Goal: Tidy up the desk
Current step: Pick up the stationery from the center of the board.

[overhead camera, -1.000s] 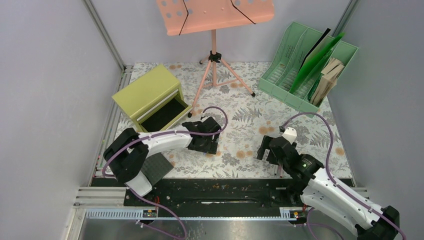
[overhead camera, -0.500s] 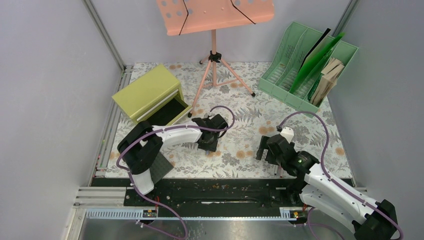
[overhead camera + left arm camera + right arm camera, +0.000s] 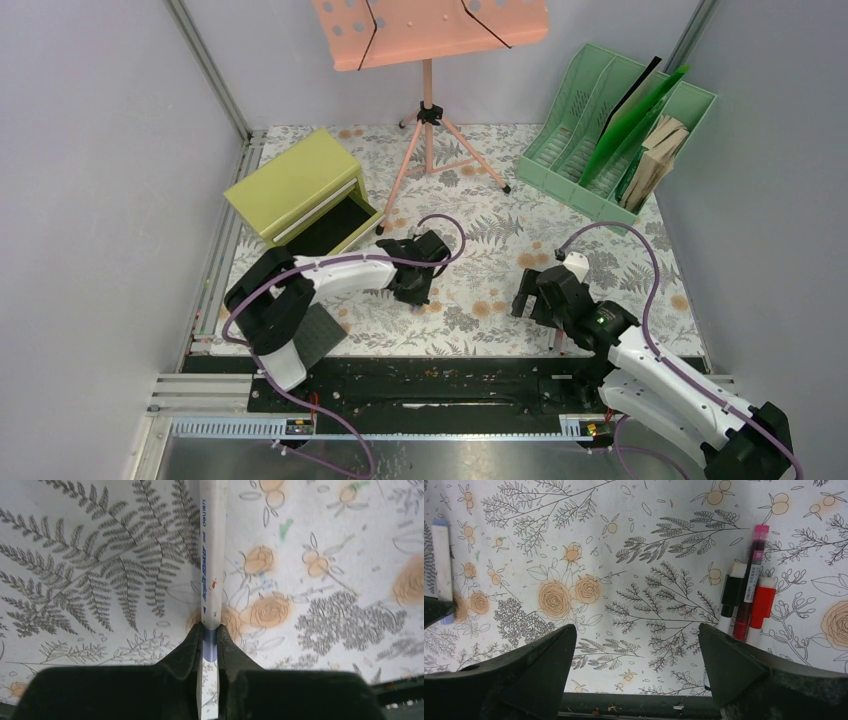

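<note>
Two changes since a second ago: the left gripper (image 3: 210, 630) has gone from open to clamped on the white pen (image 3: 212, 555), and the left arm's elbow has shifted slightly toward the middle, wrist hardly shifted. Right arm practically unchanged

Pose: left arm low, forearm stretched from its base toward centre, gripper (image 3: 415, 275) nose-down at about 7 o'clock of centre. Right arm reaches up from the 5 o'clock corner, right gripper (image 3: 540, 290) over the desk (image 3: 500, 230), jaws spread wide, nothing between them (image 3: 635, 630)

The desk fills the cell floor ahead of both bases. On it: olive-yellow drawer cabinet (image 3: 295, 185) at 10 o'clock with its drawer pulled out, pink music stand (image 3: 430, 30) at 12, green file rack (image 3: 620, 130) at 2

View differences:
- left wrist alone shows the grip: fingers pinch a blue band on the pen, barrel flat on the desk running to 12 o'clock
- top view hides that pen under the gripper
- right wrist alone shows three pens side by side at 3 o'clock: black-capped marker (image 3: 730, 592), red pen (image 3: 749, 580), red-capped marker (image 3: 764, 602); the white pen also shows at its 9 o'clock edge
</note>
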{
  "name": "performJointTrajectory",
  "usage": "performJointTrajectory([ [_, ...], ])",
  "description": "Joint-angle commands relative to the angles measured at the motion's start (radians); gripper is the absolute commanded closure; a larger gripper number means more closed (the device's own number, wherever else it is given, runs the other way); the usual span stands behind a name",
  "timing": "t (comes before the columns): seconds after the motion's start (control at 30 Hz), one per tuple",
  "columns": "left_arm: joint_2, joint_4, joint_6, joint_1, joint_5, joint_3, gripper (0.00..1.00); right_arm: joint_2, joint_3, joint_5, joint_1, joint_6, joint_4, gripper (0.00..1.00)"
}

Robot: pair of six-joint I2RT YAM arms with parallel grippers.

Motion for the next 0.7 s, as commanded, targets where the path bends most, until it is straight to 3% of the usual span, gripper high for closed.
performJointTrajectory([
  [0.0,-0.132,0.093,0.038,0.004,0.091,-0.046,1.00,-0.005,0.003,-0.014,-0.017,-0.015,0.021,0.01],
  [0.17,-0.259,0.241,0.046,0.038,0.248,-0.124,1.00,-0.001,-0.001,-0.032,-0.032,-0.018,0.027,0.01],
  [0.43,-0.529,0.513,0.042,0.204,0.517,-0.309,1.00,0.047,0.007,-0.070,-0.055,-0.032,0.048,0.00],
  [0.67,-0.814,0.517,0.104,0.396,0.541,-0.368,1.00,0.034,0.003,-0.062,-0.063,-0.024,0.039,0.00],
])
